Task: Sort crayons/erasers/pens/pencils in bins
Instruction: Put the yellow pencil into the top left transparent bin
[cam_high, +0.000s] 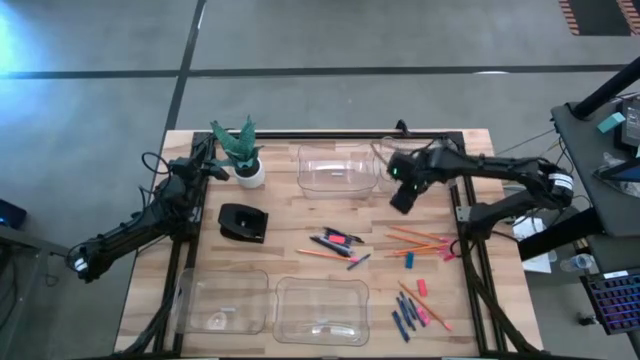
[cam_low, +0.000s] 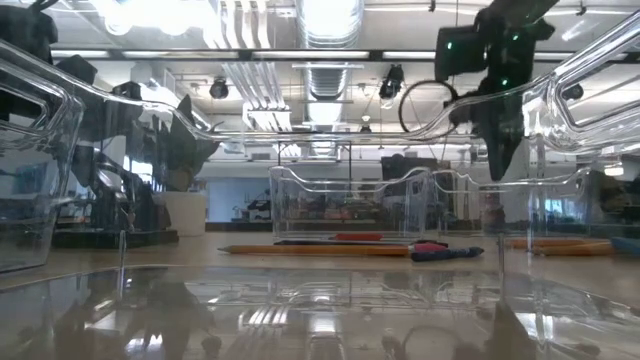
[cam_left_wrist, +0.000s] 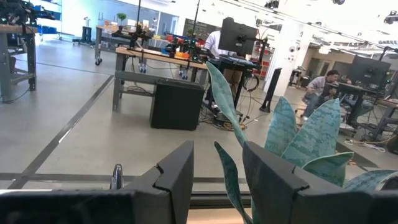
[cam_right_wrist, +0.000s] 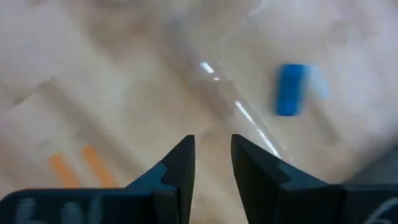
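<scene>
My right gripper (cam_high: 403, 196) (cam_right_wrist: 212, 158) hangs open above the table, fingers down, at the near edge of the far-right bin (cam_high: 385, 158). Nothing is between its fingers. A light-blue eraser (cam_right_wrist: 290, 89) lies just past that bin's clear rim (cam_right_wrist: 233, 106). Orange pencils (cam_high: 415, 238) (cam_right_wrist: 74, 165), black pens (cam_high: 330, 243), a pink eraser (cam_high: 421, 287) and dark-blue crayons (cam_high: 405, 315) lie flat on the wood. My left gripper (cam_high: 207, 160) (cam_left_wrist: 217, 180) waits open and level at the far left, beside the plant.
Three more clear bins stand at the far middle (cam_high: 335, 167), near left (cam_high: 225, 300) and near middle (cam_high: 320, 308). A potted plant (cam_high: 243, 155) and a small black box (cam_high: 242, 222) sit on the left. Pens, an orange pencil and a pink eraser lie between the bins.
</scene>
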